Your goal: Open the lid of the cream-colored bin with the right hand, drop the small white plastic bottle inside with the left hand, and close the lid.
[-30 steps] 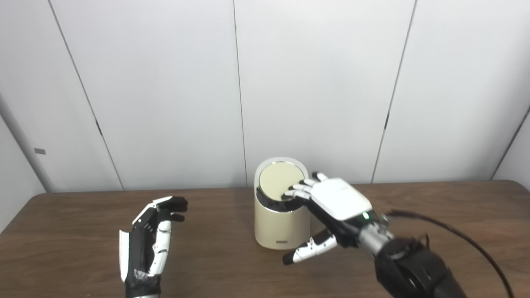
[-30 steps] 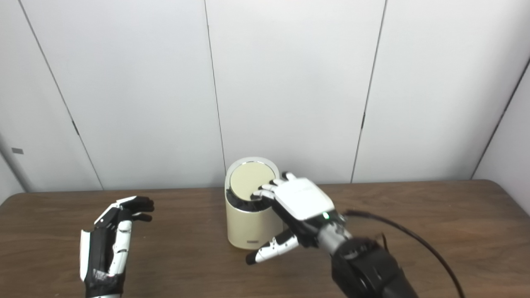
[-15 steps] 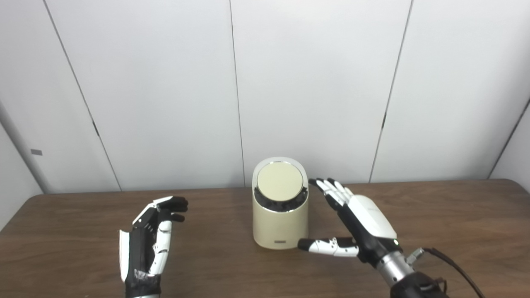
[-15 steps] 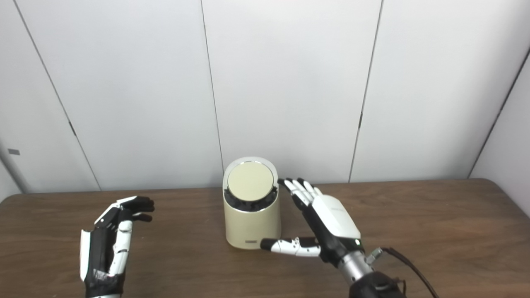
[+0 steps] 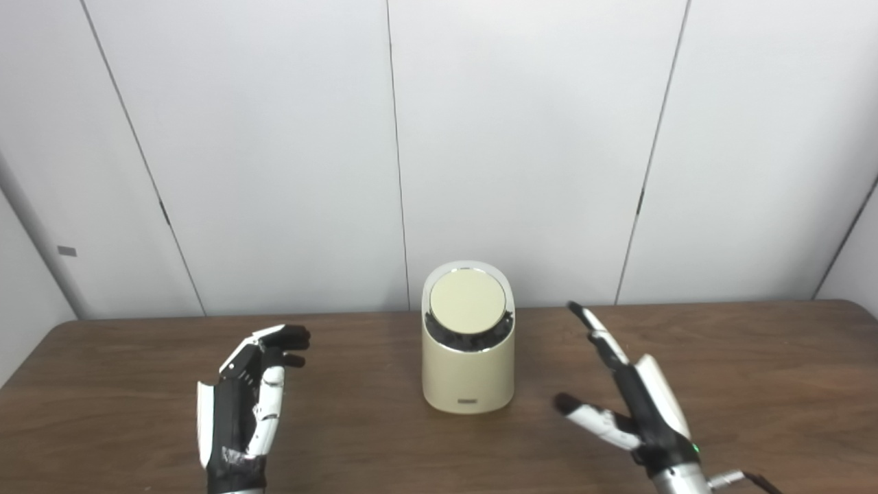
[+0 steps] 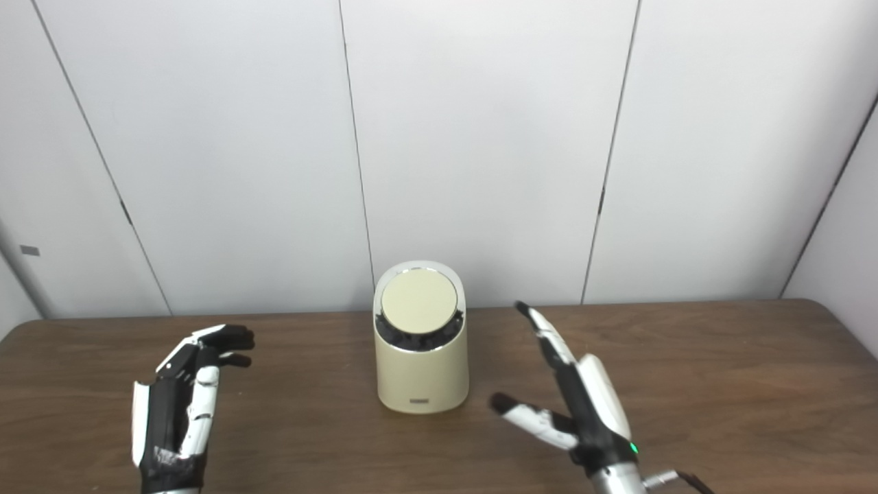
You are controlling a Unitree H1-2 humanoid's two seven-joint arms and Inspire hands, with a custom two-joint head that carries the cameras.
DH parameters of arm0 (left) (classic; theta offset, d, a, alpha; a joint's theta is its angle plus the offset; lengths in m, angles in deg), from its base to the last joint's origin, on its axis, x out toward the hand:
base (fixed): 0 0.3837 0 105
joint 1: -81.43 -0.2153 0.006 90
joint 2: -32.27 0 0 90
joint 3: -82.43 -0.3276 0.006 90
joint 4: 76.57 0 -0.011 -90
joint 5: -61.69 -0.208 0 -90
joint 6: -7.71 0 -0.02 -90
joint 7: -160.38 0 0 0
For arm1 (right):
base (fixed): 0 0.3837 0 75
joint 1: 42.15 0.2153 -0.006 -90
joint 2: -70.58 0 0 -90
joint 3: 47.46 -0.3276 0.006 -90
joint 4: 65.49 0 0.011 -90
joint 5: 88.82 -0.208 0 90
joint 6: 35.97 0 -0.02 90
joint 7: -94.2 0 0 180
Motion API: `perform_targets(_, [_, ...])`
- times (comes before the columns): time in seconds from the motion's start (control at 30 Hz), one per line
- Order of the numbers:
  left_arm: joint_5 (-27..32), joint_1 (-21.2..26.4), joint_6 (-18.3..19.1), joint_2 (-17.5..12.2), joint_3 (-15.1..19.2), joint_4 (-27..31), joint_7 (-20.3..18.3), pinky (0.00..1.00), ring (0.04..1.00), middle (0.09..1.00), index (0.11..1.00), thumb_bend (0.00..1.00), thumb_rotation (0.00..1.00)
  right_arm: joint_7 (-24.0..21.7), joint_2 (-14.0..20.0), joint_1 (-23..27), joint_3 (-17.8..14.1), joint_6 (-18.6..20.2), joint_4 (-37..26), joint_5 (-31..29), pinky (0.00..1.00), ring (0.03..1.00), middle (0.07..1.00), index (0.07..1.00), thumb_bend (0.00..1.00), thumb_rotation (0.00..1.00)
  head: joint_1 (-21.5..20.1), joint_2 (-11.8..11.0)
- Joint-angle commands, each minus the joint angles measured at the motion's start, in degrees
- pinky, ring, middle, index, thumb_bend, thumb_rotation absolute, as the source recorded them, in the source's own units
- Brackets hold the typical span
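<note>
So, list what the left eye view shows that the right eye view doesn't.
Only the left eye view: a longer run of the table's left edge, with grey wall beyond it.
Only the right eye view: a longer run of the table's right edge, with more wall past that corner.
Both: the cream-colored bin upright with its lid closed, the left hand and right hand open and apart from the bin on either side. No bottle shows in either view.
</note>
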Motion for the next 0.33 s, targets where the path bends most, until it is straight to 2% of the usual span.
perform_targets(0.0, [0.5, 1.4, -1.1, -0.1, 0.3, 1.6, -0.3, 0.56, 0.657, 0.675, 0.661, 0.32, 0.73, 2.2, -0.4, 0.8, -0.5, -7.0, 0.1, -4.8, 0.82, 0.891, 0.888, 0.868, 0.28, 1.00, 0.0, -0.1])
perform_targets(0.13, [1.2, 1.1, -1.1, -0.4, 0.8, 1.5, -1.2, 0.58, 0.670, 0.689, 0.676, 0.26, 0.70, 4.4, -0.3, -0.1, -0.3, -7.5, 1.1, -7.6, 0.77, 0.861, 0.863, 0.830, 0.23, 0.98, 0.2, 0.0])
perform_targets(0.17, [1.6, 1.0, -1.1, -0.5, 0.9, 1.5, -1.4, 0.58, 0.673, 0.691, 0.678, 0.25, 0.70, 4.8, -0.5, -0.3, -0.4, -7.5, 1.1, -8.1, 0.76, 0.855, 0.859, 0.825, 0.23, 0.94, 0.1, 0.1])
perform_targets(0.2, [1.8, 0.9, -1.1, -0.5, 1.0, 1.5, -1.7, 0.58, 0.674, 0.692, 0.680, 0.24, 0.68, 5.1, -0.6, -0.6, -0.5, -7.5, 1.1, -8.9, 0.75, 0.838, 0.847, 0.815, 0.23, 0.81, 0.1, 0.1])
perform_targets(0.23, [2.1, 0.8, -1.1, -0.5, 1.1, 1.6, -1.9, 0.58, 0.674, 0.692, 0.681, 0.23, 0.66, 5.3, -0.8, -0.8, -0.5, -7.5, 1.1, -9.4, 0.72, 0.809, 0.826, 0.802, 0.23, 0.65, -0.1, 0.0])
perform_targets(0.3, [2.6, 0.5, -1.1, -0.5, 1.4, 1.7, -2.4, 0.58, 0.674, 0.692, 0.680, 0.22, 0.63, 5.6, -0.9, -1.3, -0.5, -7.5, 1.0, -10.2, 0.70, 0.780, 0.800, 0.784, 0.25, 0.54, -0.3, -0.2])
